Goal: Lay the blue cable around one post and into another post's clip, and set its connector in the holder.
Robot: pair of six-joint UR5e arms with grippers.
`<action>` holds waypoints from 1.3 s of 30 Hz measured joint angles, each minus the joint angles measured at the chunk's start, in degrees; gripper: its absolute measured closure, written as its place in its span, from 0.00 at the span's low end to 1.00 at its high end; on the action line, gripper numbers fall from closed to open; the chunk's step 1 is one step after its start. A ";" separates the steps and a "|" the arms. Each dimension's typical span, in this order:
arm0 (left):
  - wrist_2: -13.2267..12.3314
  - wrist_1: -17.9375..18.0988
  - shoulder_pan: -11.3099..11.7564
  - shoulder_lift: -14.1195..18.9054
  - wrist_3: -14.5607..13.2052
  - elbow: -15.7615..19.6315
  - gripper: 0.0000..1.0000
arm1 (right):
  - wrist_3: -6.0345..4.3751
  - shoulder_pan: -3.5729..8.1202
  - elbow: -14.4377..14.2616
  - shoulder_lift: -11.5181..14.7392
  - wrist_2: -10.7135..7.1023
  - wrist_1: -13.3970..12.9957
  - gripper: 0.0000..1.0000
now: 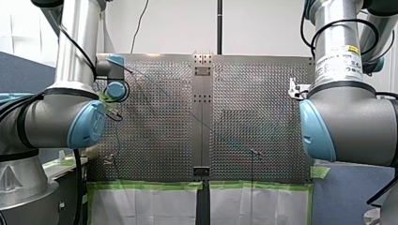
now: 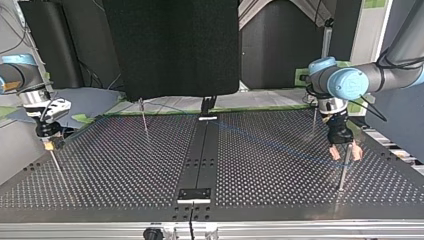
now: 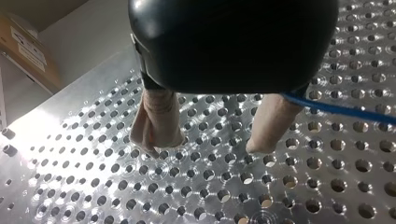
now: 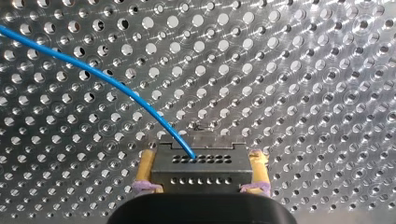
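at opposite table ends: one gripper loaded, one free

under the right wrist camera, my right gripper [image 4: 201,173] is clamped onto a dark connector [image 4: 201,161], with one yellow-padded finger against each side face. the blue cable [image 4: 93,74] leaves the connector and curves away over the perforated table [image 4: 303,70]. this grip cannot be read from the top view, where the same gripper appears small at that view's left edge, just above a thin post [image 2: 56,162].

the left wrist view shows my left gripper [image 3: 208,147] with its beige-padded fingers spread wide and nothing between them. the cable passes the outer side of one finger. the top view adds that this gripper hangs low over the table at the view's right, beside an upright post [image 2: 342,172]. it also shows the cable running faintly across the plate toward that gripper.
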State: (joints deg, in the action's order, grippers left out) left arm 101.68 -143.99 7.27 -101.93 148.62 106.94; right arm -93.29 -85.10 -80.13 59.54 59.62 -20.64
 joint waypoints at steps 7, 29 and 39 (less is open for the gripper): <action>0.11 -0.04 -0.05 0.00 -0.07 0.00 0.00 | 0.01 -0.11 0.03 0.01 0.12 0.16 0.04; 0.47 -1.63 -0.10 0.33 -0.59 0.00 0.00 | -0.03 -0.06 -0.03 -0.13 0.25 0.43 0.01; 0.95 -2.56 -0.25 1.02 -3.56 0.00 0.00 | -0.07 -0.07 -0.01 -0.15 0.25 0.16 0.01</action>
State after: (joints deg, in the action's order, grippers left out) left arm 102.63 -146.55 7.02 -100.90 145.06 106.94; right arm -93.35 -85.17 -80.14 59.38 59.86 -20.48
